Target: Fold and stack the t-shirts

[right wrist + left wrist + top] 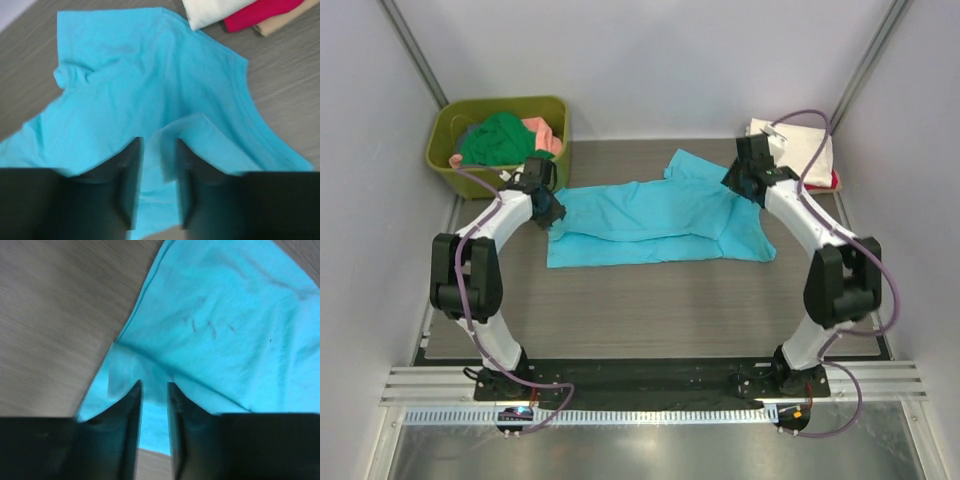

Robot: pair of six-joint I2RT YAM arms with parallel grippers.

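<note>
Turquoise t-shirt (655,222): spread lengthwise left to right across the middle of the table (650,310), partly folded, with one sleeve sticking out towards the far edge and the right end flaring wider. The cloth is creased, and its left edge is doubled over.
Other shirts: a dark green shirt (498,138) and a salmon-pink shirt (548,135) lie bunched in the olive-green tub (445,150) at the far left. A cream-white shirt (810,145) sits folded on a red shirt (835,182) at the far right, just beyond the turquoise sleeve.
Left arm: elbow raised, forearm reaching far and inward, wrist down at the shirt's left end.
Left gripper (552,215): low on the cloth, fingers (131,405) drawn to a narrow gap with nothing between them.
Right arm: mirrors the left, its forearm stretching to the shirt's far right part.
Right gripper (745,185): fingers (131,165) partly open above the turquoise cloth near the sleeve.
</note>
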